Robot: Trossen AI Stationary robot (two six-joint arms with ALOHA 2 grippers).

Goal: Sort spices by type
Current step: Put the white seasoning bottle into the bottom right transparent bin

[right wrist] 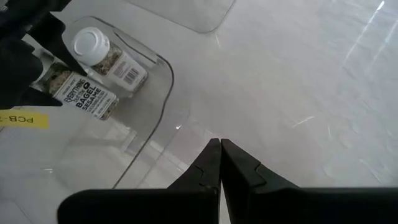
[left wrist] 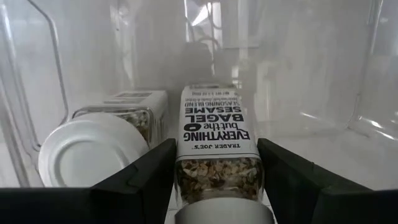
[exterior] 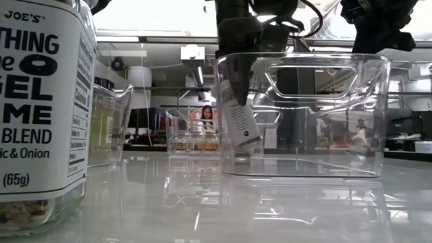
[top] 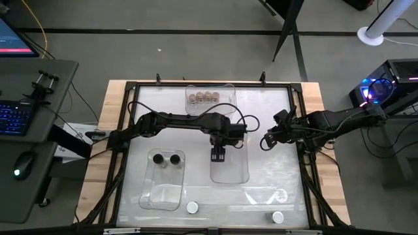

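From the high view, the left end effector (top: pixel 218 154) hangs over the middle clear bin (top: pixel 229 171) near the centre of the worktop (top: pixel 274 176), clamped on a spice jar that's mostly hidden under it. The right end effector (top: pixel 266 140) hovers just right of that bin, pinched fully closed with nothing in it. At the far side, another clear bin (top: pixel 210 98) holds a row of four tan-lidded jars (top: pixel 203 97). The bin on the left (top: pixel 161 179) has two black-lidded jars (top: pixel 166 158) standing in it. Two white-lidded jars sit loose near the front edge, one (top: pixel 192 207) by the left bin's corner and one (top: pixel 277 217) further right.

Low view: a big white-labelled jar (exterior: pixel 40 108) fills the left side right up against the camera. Behind it, the left end effector (exterior: pixel 236 81) reaches down inside the middle bin (exterior: pixel 304 115), holding a labelled jar (exterior: pixel 239 125) tilted, its bottom close to the bin floor.

Left wrist view: the fingers (left wrist: pixel 143 180) grip an Everything but the Bagel sesame jar (left wrist: pixel 214 146) on both sides. Another white-lidded jar (left wrist: pixel 93 152) stands upright just beside it in the bin.

Right wrist view: its own fingers (right wrist: pixel 219 163) are pressed together over bare worktop (right wrist: pixel 298 74). Farther off, the held jar and the other white-lidded one (right wrist: pixel 102 59) show in the bin, side by side.
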